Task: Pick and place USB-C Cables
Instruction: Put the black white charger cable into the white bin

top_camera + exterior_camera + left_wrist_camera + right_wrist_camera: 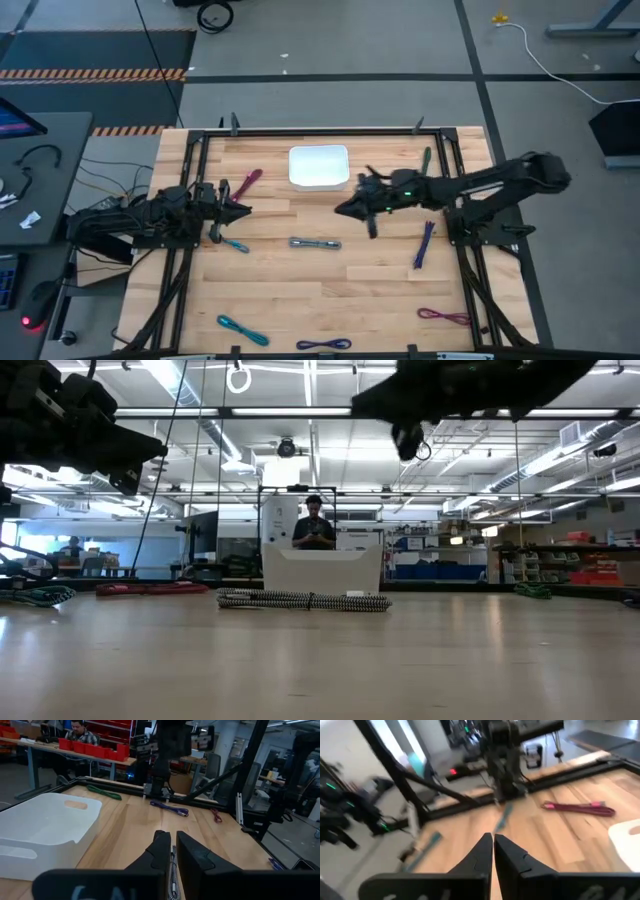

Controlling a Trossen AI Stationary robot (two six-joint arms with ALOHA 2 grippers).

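- Eight cables lie loose on the table (300, 300) as far as you can count from the high view, and none shows inside the white bin (319, 166) at upper centre; so by my reading the task has hardly begun, or nothing placed is visible.
- You have the magenta cable (247, 183) just left of the bin; a small teal cable (237, 245) below the left arm; the grey cable (315, 243) at centre; the green cable (426, 159) at the upper right edge; the purple cable (424, 244) right of centre.
- Along the bottom of the frame sit a second teal cable (243, 330), another purple cable (323, 345) and a second magenta cable (444, 317) at lower right.
- Your left gripper (240, 210) hovers at centre left, fingers nearly closed with only a narrow gap, holding nothing; the grey cable shows just past its tips in the wrist view.
- Your right gripper (345, 209) hangs below the bin, fingers pressed together and empty.
- Every cable is left to move, I judge.
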